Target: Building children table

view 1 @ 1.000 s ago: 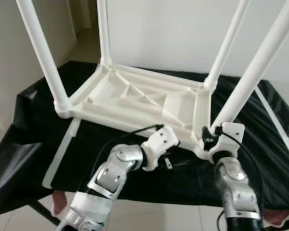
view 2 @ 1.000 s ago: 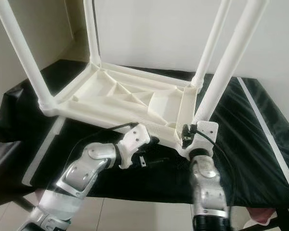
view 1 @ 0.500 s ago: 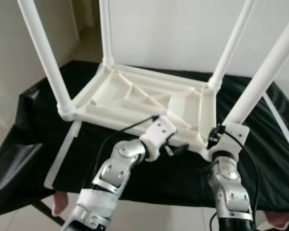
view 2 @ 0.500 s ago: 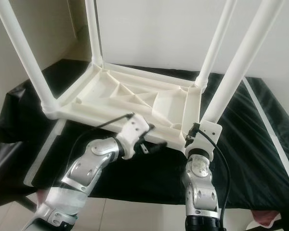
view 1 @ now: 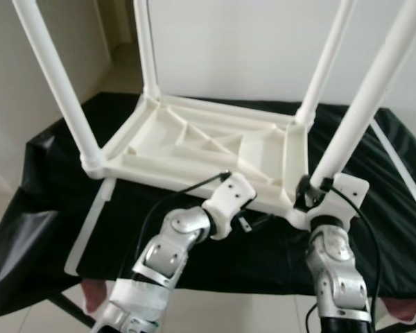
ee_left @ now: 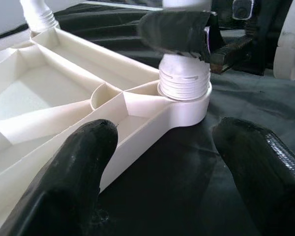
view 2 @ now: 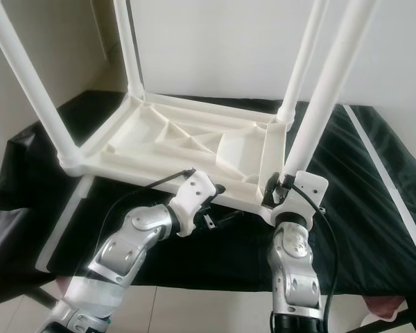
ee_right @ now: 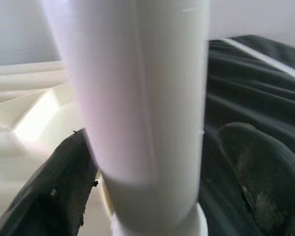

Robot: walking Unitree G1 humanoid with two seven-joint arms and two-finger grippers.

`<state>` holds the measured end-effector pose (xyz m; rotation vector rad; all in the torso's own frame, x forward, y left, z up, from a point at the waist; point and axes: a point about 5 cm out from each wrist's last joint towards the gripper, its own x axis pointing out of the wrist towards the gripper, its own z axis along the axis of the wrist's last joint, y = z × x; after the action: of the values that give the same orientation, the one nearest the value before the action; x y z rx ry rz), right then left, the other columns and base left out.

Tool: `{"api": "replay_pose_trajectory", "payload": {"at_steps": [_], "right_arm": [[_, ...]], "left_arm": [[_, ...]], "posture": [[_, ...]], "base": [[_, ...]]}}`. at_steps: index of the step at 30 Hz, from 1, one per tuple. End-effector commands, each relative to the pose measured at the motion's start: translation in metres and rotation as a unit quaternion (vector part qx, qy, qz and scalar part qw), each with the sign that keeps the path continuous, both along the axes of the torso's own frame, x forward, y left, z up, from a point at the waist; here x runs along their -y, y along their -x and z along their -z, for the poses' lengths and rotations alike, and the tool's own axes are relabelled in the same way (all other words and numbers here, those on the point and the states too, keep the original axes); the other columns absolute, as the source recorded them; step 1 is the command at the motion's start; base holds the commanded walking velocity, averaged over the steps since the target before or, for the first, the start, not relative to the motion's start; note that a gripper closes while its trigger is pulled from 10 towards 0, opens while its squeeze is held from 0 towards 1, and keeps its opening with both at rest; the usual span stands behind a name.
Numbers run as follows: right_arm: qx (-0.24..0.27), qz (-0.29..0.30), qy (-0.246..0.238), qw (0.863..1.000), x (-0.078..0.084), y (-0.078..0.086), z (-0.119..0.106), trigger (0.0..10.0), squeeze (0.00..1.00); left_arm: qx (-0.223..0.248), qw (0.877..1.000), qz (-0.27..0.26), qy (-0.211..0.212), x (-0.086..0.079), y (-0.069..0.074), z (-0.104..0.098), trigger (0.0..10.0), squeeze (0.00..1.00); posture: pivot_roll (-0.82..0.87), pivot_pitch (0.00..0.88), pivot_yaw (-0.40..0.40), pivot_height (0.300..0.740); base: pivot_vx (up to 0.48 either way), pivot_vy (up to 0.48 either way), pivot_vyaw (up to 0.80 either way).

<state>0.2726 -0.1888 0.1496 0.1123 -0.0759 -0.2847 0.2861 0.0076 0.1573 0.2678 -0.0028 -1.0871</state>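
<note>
Your right tool [ee_right: 152, 187] straddles the near-right leg [view 1: 360, 118], fingers apart, likely to screw it in. Left tool [ee_left: 162, 167], also apart, waits beside the upturned top [view 1: 194, 142] on the desk [view 1: 48, 173].

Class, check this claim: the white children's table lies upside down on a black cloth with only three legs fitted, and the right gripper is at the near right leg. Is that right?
Not quite. The table has four legs fitted, not three; the left eye view shows one rising from each corner. The rest holds: it lies upside down on the black cloth, and the right gripper is at the near right leg.
</note>
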Motion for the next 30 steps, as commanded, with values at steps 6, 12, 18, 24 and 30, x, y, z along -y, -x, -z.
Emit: {"api": "replay_pose_trajectory", "payload": {"at_steps": [6, 12, 18, 24, 30], "right_arm": [[0.004, -0.053, 0.007, 0.999, 0.014, 0.003, 0.003, 10.0, 1.00], [0.015, -0.114, 0.028, 0.993, 0.025, 0.003, 0.001, 10.0, 0.67], [-0.009, -0.201, 0.041, 0.979, 0.027, 0.000, 0.007, 10.0, 0.00], [-0.030, -0.289, 0.091, 0.953, 0.025, 0.001, 0.014, 10.0, 0.00], [-0.033, -0.327, 0.107, 0.938, 0.027, -0.004, 0.014, 10.0, 0.00]], "left_arm": [[0.003, 0.996, 0.087, -0.012, 0.010, 0.014, 0.003, 10.0, 0.00], [0.008, 0.993, 0.115, 0.005, 0.014, 0.021, 0.001, 10.0, 0.00], [-0.020, 0.990, 0.142, -0.007, 0.018, 0.025, 0.004, 10.0, 0.00], [-0.049, 0.985, 0.162, -0.017, 0.014, 0.028, 0.005, 10.0, 0.00], [-0.051, 0.986, 0.161, -0.019, 0.013, 0.028, 0.006, 10.0, 0.00]], "posture": [[-0.07, 0.000, 0.011, 0.740], [-0.09, 0.000, 0.025, 0.740], [-0.10, 0.000, 0.042, 0.740], [-0.09, 0.000, 0.048, 0.740], [-0.07, 0.000, 0.040, 0.740]], "base": [[0.000, 0.000, 0.00], [0.000, 0.000, 0.00], [0.000, 0.000, 0.00], [0.000, 0.000, 0.00], [0.000, 0.000, 0.00]]}}
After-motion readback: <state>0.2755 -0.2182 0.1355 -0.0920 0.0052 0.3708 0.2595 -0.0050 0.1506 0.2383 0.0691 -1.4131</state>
